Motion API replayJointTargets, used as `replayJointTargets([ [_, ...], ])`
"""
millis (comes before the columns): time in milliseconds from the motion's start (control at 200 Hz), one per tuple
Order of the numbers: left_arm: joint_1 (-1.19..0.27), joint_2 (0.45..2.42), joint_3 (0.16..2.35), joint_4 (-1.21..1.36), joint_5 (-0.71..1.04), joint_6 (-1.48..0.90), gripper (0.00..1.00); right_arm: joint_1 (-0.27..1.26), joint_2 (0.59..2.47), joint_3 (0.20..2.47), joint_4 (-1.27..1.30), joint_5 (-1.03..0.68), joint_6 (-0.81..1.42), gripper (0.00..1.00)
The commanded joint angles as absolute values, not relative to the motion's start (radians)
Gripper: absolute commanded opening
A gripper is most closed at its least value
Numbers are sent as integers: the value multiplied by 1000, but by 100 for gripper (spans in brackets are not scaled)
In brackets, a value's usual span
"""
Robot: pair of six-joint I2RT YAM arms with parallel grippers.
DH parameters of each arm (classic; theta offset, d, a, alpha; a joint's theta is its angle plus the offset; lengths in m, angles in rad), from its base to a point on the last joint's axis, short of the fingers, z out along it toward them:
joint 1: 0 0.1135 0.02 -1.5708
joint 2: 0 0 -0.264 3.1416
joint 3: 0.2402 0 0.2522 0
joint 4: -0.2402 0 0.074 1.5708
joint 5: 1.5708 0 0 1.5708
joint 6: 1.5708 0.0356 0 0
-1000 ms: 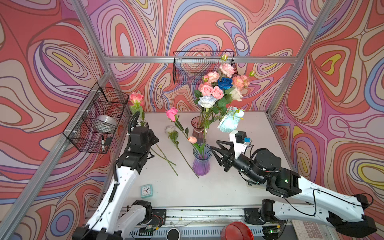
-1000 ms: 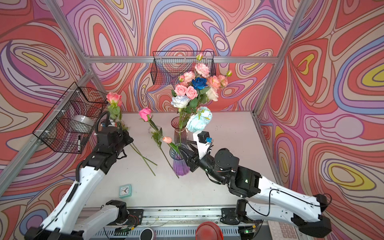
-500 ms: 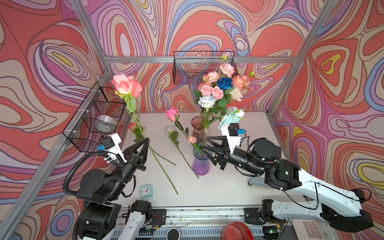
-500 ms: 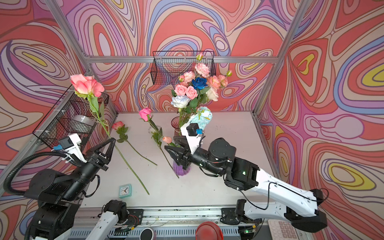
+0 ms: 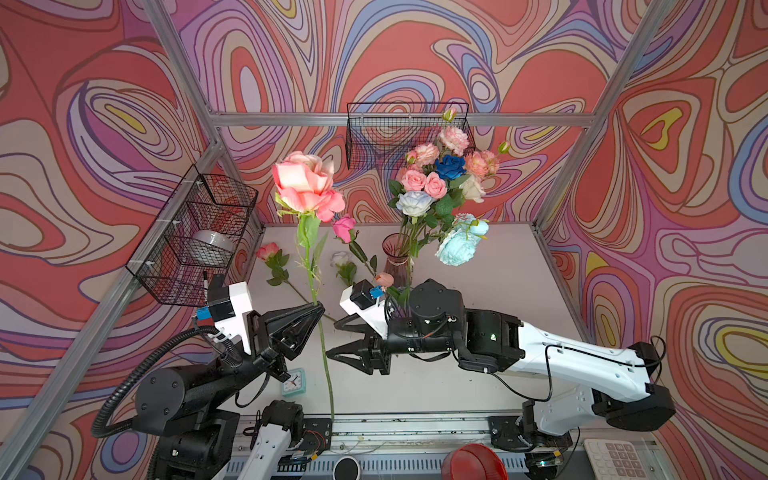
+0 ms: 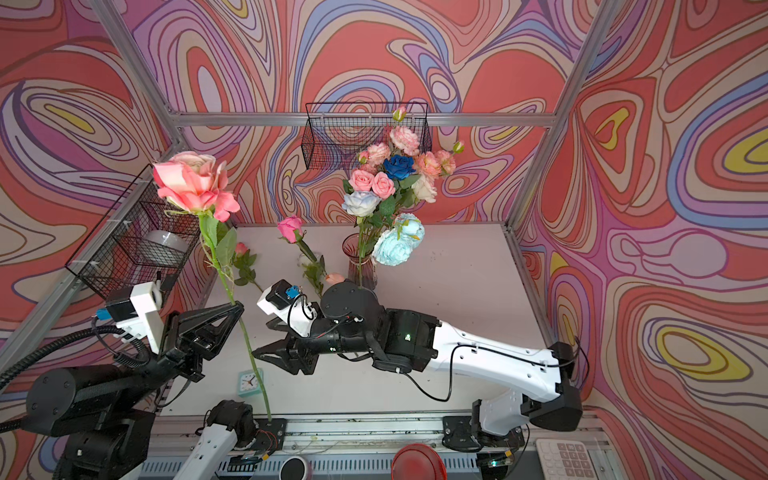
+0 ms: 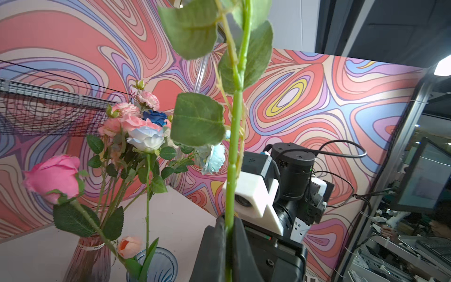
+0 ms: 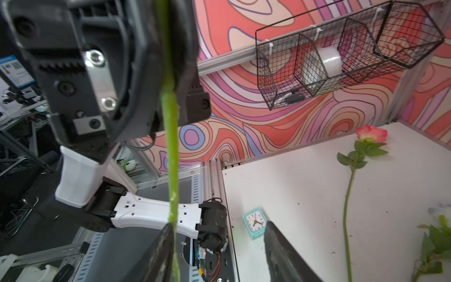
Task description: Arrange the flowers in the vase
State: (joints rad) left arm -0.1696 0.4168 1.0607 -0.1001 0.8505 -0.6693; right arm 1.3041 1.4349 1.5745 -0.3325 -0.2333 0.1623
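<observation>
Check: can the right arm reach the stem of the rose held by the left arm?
Likely yes: the right gripper, jaws open, is beside the bare stem below the left gripper, nothing between. The stem sits close to one jaw.

Ribbed glossy pink glass vase (image 5: pixel 395 252), metal wire basket (image 5: pixel 195 232), matt tabletop (image 5: pixel 503 270), matt black plastic left claw (image 5: pixel 319 309)

Table (image 5: pixel 478 374) is carrying a vase (image 5: pixel 390 253) at back, a clock (image 5: pixel 294 381) near front; loose rose (image 5: pixel 268 251) is lying left.
</observation>
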Motion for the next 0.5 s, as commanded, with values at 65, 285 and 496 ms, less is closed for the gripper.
replayJointTargets([
  [65,-173,459,1032,59,953,-754,0,1310,1424,1599,-276,-304,172,56],
  [285,-173,503,1002,208,1023,-863,0,1310,1404,1585,-265,-302,172,55],
  [496,-173,538,984,311,1037,-954,8,1310,1366,1543,-229,-245,179,0],
])
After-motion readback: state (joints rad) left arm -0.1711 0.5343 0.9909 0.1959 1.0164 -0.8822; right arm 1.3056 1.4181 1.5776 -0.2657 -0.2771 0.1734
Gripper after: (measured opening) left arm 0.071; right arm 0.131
